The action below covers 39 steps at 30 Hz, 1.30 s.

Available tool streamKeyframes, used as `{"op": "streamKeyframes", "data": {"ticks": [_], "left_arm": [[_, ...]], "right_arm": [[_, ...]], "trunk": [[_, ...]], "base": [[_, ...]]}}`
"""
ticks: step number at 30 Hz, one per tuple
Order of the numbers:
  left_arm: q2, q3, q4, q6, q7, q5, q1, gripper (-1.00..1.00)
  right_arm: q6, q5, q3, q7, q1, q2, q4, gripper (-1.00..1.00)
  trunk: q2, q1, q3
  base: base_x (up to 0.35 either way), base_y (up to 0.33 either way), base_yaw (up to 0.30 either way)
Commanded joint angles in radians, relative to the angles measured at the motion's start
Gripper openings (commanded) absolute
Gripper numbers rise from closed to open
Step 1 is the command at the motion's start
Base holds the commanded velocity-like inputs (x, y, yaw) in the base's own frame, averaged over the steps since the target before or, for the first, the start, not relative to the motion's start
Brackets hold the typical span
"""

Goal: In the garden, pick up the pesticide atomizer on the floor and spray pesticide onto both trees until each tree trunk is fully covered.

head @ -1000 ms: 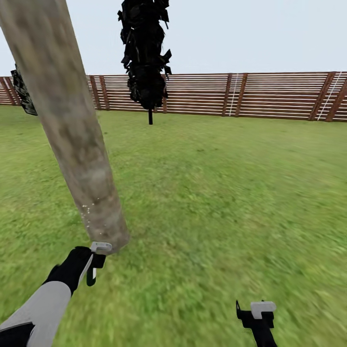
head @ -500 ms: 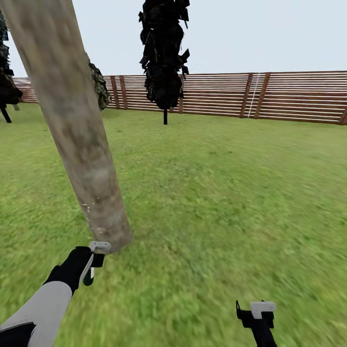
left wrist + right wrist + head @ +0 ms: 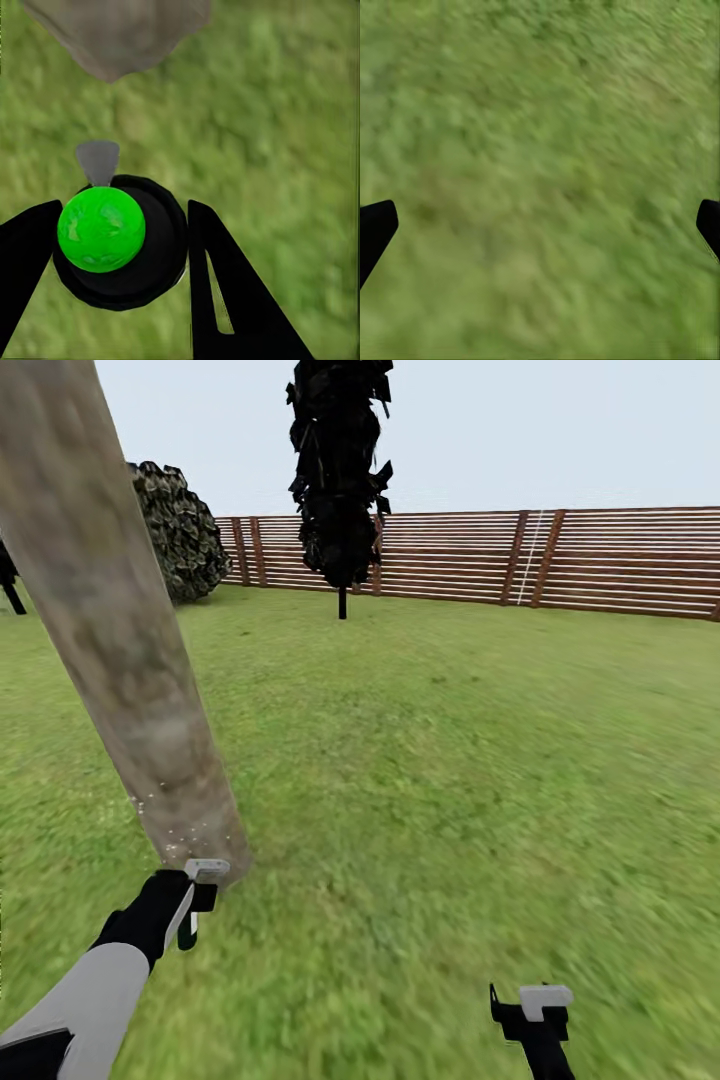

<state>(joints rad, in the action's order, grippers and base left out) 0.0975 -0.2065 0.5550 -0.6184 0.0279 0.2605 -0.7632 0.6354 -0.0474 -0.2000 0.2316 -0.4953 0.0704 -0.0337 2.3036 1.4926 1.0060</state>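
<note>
Both fingers (image 3: 217, 292) of the left gripper (image 3: 190, 905) clamp the pesticide atomizer (image 3: 120, 244), its nozzle just short of the tree trunk (image 3: 150, 710); the right gripper (image 3: 530, 1010) hangs spread wide over grass (image 3: 540, 165).

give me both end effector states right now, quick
Left end effector: shut on the pesticide atomizer, its nozzle toward the tree trunk.
Right end effector: open, empty, over the grass.
</note>
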Motion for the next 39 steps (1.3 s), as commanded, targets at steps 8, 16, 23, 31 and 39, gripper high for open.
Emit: {"op": "streamKeyframes", "data": {"ticks": [8, 16, 23, 31, 39], "left_arm": [[-0.001, -0.005, 0.006, -0.004, 0.004, 0.006, -0.001, -1.0], [-0.01, -0.007, 0.016, -0.014, 0.003, -0.008, -0.018, -1.0], [-0.059, 0.008, 0.018, -0.136, -0.002, -0.031, -0.142, -1.0], [0.01, 0.014, 0.05, -0.147, -0.002, -0.032, -0.147, -1.0], [0.094, 0.013, 0.222, -0.268, 0.007, -0.032, -0.138, -1.0]], "right_arm": [[0.001, -0.005, -0.009, 0.005, 0.0, 0.0, 0.0, 1.0], [0.0, -0.005, -0.009, 0.004, 0.0, 0.0, 0.0, 1.0], [0.001, -0.005, -0.009, 0.004, 0.0, 0.0, 0.0, 1.0], [0.0, -0.005, -0.009, 0.004, 0.0, 0.002, 0.0, 1.0], [0.0, -0.005, -0.009, 0.004, 0.0, 0.001, 0.0, 1.0]], "trunk": [[0.0, 0.0, 0.001], [0.0, 0.0, 0.001], [0.0, 0.0, 0.001], [0.0, 0.0, 0.001], [0.0, 0.0, 0.001]], "base": [[0.062, -0.27, 0.269], [-0.064, -0.07, 0.277], [0.0, 0.0, 0.063], [0.0, 0.0, 0.0], [0.0, 0.0, 0.001]]}}
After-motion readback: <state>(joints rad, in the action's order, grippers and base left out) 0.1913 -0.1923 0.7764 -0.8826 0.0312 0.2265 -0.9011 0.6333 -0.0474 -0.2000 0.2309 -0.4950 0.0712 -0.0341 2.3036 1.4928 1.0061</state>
